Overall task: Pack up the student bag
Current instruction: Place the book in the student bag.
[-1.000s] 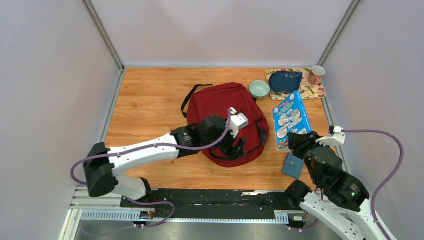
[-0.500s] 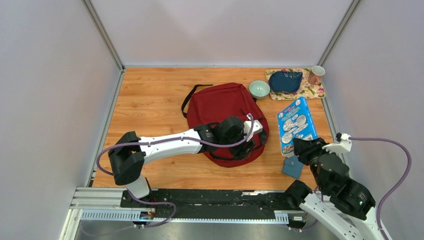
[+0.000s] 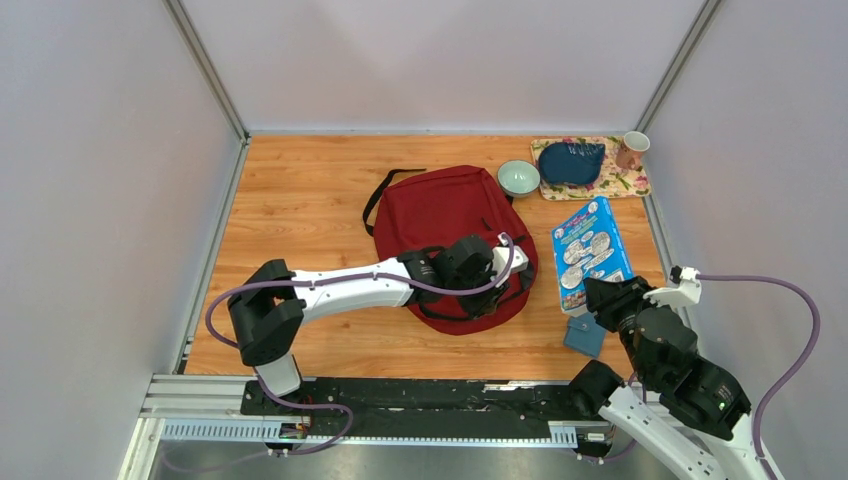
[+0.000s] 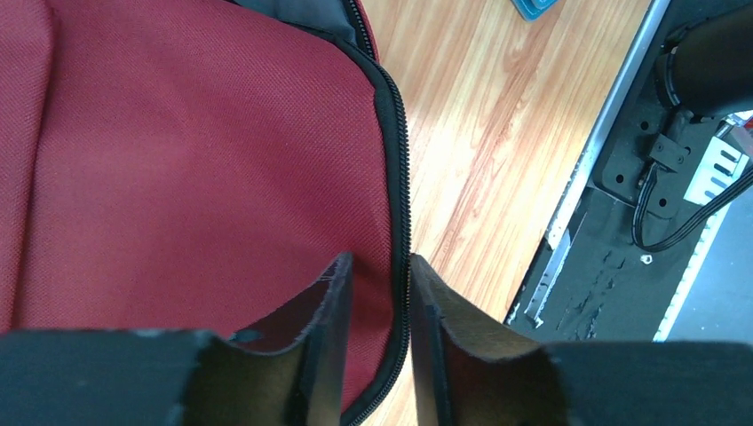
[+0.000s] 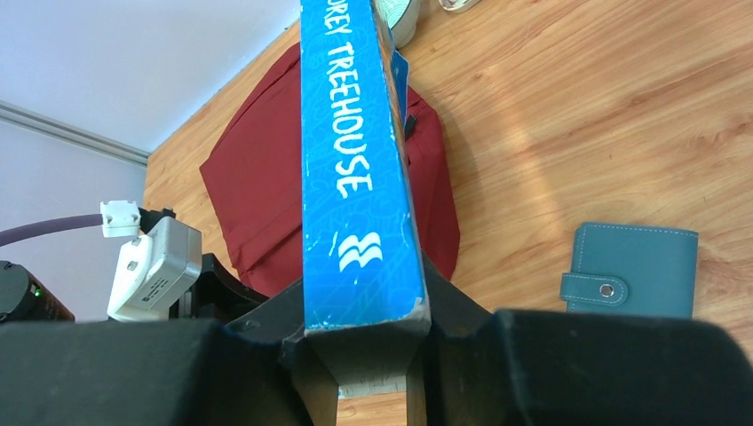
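we see the student bag (image 3: pixel 440 205), big and dark red, lying flat in the middle of the wood table (image 3: pixel 300 200). its black straps (image 3: pixel 375 195) stick out at the far side.

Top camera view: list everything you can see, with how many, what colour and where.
dark red fabric backpack: one, red with black straps, mid-table
bright blue picture book: one, blue, right of the backpack
small square wallet: one, blue, near right, flat on the table
small round bowl: one, pale green, at the backpack's far right
floral mat: one, multicoloured, far right corner
soft pouch: one, dark blue, on the mat
mug: one, pink, mat's far corner
wooden table: one, orange-brown
left gripper: black, jaws slightly apart astride the backpack's zipper
right gripper: black, shut on the book
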Motion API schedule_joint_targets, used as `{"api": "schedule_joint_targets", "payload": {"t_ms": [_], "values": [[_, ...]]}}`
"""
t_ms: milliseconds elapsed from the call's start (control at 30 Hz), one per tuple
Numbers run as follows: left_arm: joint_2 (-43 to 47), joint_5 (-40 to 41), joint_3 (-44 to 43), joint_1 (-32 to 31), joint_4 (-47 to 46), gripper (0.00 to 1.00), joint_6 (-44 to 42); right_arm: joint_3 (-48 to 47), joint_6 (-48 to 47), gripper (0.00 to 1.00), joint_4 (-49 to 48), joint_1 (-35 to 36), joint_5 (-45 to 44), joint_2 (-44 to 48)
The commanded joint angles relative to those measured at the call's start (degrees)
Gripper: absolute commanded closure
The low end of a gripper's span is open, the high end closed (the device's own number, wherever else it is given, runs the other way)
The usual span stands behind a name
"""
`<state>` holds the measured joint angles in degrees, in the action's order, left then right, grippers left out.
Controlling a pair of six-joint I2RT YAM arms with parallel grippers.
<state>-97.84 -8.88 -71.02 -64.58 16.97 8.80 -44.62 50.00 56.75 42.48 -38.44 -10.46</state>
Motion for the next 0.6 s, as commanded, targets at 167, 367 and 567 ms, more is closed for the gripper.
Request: {"api": "schedule_joint_targets", "payload": {"t_ms": [167,367,567], "values": [[-0.51,-0.26,-3.24,-0.20,0.34,1.00,0.17,-1.79,1.24,1.00,-5.25,-0.03,-0.50,-0.09],[2.12,5.88,-3.68,-0.11,2.00,1.00,0.69,-1.87,1.16,1.00,-4.90,-0.03,-0.06,-0.18],[8.35,18.01,-6.84,0.94,3.51,1.00,0.17,-1.70,-0.34,1.00,-4.11,-0.03,0.99,-0.53]]}}
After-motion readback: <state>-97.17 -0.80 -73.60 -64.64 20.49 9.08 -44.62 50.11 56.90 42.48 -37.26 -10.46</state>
